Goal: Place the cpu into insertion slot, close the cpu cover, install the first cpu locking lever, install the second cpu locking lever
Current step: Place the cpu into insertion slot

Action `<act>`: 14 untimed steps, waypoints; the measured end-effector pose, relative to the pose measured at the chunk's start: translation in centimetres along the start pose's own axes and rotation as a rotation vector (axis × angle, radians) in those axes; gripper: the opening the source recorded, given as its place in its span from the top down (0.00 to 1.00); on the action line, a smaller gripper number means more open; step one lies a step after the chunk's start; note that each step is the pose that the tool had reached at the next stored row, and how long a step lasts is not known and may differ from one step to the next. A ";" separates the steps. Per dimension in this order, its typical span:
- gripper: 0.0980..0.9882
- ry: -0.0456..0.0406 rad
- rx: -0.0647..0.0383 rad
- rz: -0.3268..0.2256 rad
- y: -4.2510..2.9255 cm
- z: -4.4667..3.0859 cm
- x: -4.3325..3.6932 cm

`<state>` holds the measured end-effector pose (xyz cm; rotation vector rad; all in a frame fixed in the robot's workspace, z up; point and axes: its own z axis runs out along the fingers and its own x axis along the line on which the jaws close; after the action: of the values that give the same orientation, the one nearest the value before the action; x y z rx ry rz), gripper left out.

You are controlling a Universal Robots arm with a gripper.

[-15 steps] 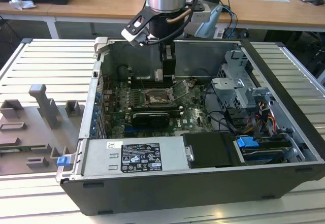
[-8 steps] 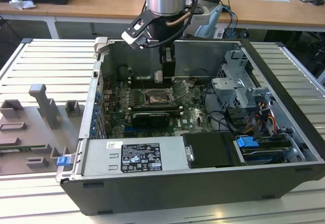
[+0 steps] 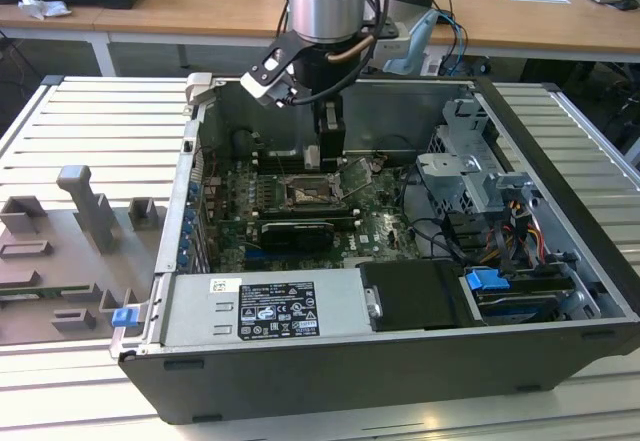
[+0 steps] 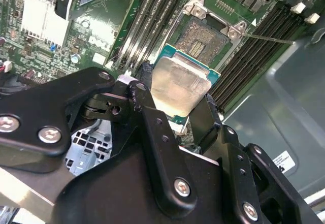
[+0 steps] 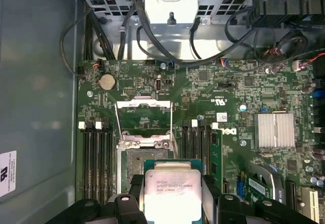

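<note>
An open computer case (image 3: 560,176) lies on a slatted desk (image 3: 90,111), its green motherboard (image 3: 385,226) carrying the insertion slot (image 3: 305,194) beneath the robot arm (image 3: 325,1). The arm's tool (image 3: 330,151) hangs over the insertion slot, its two black fingers (image 4: 152,117) clenched on opposite edges of the cpu (image 4: 180,84). The cpu cover (image 5: 144,104) stands swung open on the side of the insertion slot away from the tool. The slot's dark centre lies bare, and the cpu hovers just above the slot's edge nearest the tool, not seated.
</note>
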<state>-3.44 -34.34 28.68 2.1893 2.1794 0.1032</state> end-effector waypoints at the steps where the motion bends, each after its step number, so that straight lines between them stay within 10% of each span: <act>1: 0.51 0.0000 0.000 -0.001 -0.01 0.17 0.07; 14: 0.51 0.0012 0.000 -0.015 -0.41 3.39 0.78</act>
<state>-3.56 -33.52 25.28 2.1733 2.1960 0.1037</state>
